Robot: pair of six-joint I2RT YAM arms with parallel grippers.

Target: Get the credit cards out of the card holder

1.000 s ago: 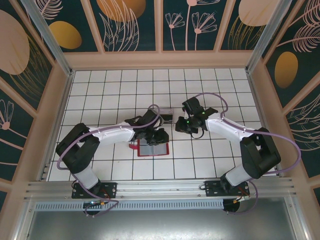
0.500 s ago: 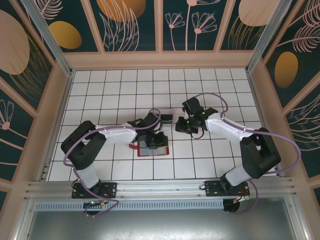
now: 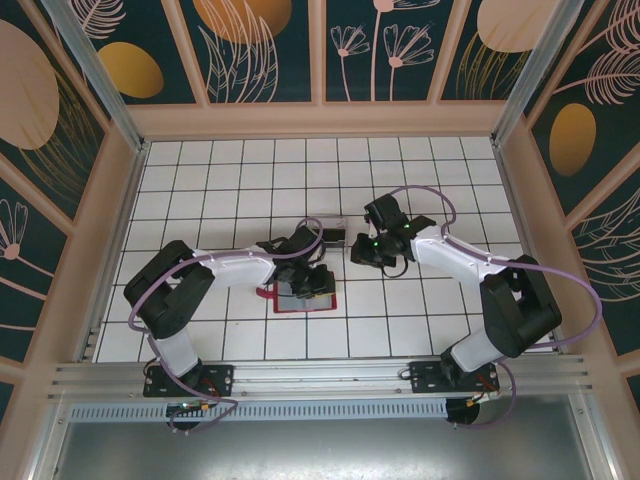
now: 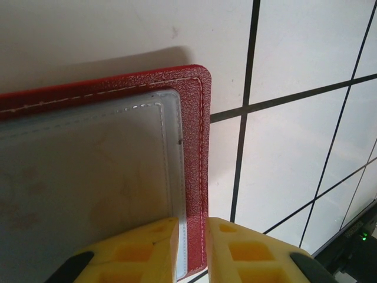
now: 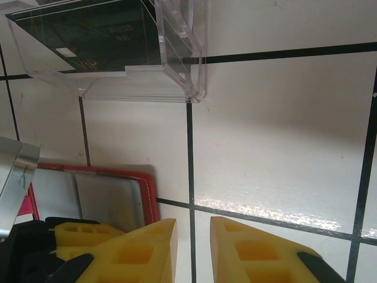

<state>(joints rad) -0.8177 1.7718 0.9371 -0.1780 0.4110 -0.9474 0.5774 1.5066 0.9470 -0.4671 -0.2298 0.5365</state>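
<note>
My left hand (image 4: pixel 192 239), fingers nearly together, sits on the card holder (image 4: pixel 106 171), apparently pinning it for card removal.

Left arm (image 3: pixel 235 268): white shell links, black joint housings, black bolted base bracket; purple cable looped alongside from base to wrist.
Right arm (image 3: pixel 455 262): same white links and black joints; purple cable arching over the wrist; small green indicator lights near the wrist.
Left gripper (image 4: pixel 191 230): two yellow moulded fingers with square recesses, black mounts at the outer sides.
Right gripper (image 5: pixel 193 230): matching yellow recessed fingers, black mounts.
</note>
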